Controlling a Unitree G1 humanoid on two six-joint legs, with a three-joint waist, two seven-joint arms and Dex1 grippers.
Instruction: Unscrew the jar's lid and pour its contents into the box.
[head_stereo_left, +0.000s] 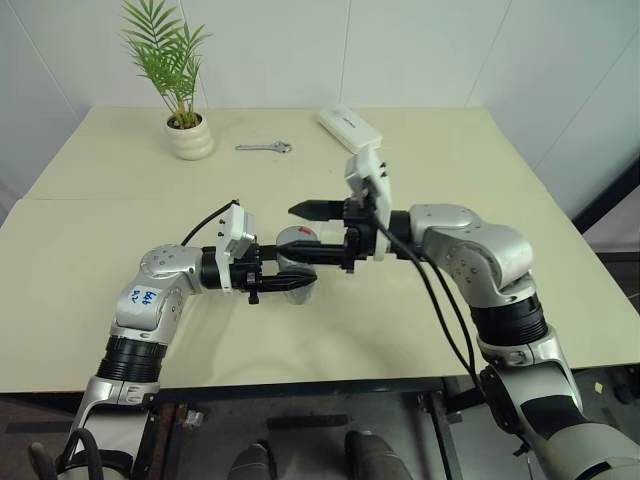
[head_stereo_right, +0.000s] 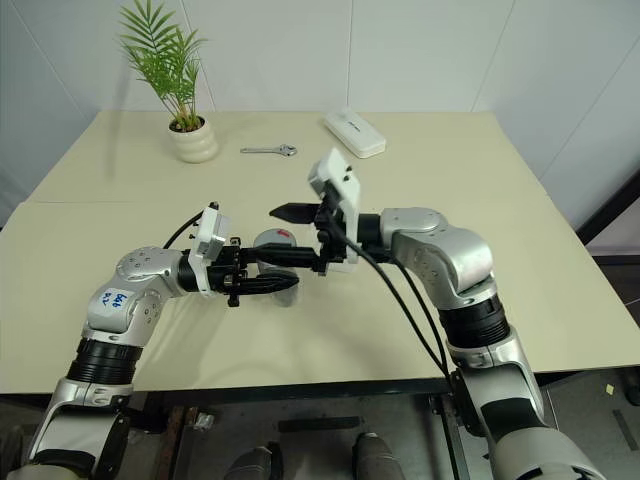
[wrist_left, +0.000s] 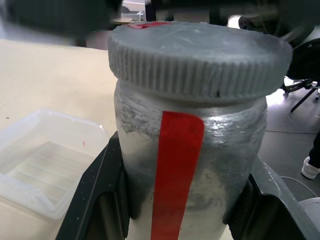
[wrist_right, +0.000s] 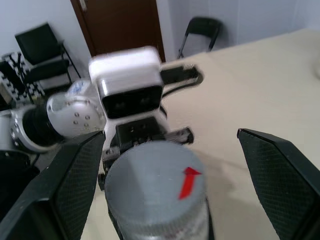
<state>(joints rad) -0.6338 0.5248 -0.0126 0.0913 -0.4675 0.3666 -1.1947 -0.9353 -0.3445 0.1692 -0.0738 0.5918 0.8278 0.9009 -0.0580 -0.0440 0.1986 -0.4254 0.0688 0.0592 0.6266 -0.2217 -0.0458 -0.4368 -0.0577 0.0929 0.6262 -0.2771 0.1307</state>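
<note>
The left end effector is clenched on the jar above the desk; the right end effector, released wide, straddles its lid.

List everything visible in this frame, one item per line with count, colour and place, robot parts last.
jar: one, silvery with red stripe, held above the table
lid: one, grey with red mark, on the jar
box: one, clear, on the table by the jar
table: one, cream
plant pot: one, white with green plant, far left
wrench: one, silver, far side
case: one, white, far side
left gripper: black, shut on jar
right gripper: black, open around the lid
</note>
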